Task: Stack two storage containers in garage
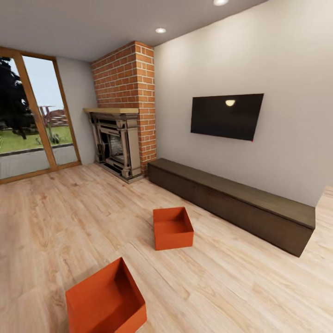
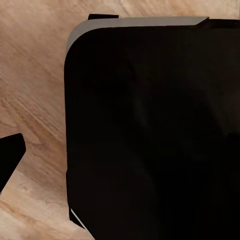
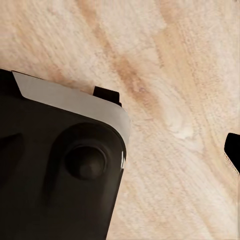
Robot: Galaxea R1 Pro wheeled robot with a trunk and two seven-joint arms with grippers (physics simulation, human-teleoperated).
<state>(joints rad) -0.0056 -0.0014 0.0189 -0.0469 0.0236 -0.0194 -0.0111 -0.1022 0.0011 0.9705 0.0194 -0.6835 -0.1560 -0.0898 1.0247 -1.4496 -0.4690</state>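
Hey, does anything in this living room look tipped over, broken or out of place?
Nothing looks damaged or spilled. Two orange bins sit upright and empty on the wood floor, apart: the near one turned askew to the planks, the far one squarer, near the TV bench.

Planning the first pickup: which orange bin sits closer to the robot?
The storage container at the head view's bottom left; the other container lies farther off, toward the TV bench.

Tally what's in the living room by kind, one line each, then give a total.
Orange-red storage containers: 2, near and far
Wall TV: 1
Fireplace: 1
Low dark cabinet: 1
Total: 5
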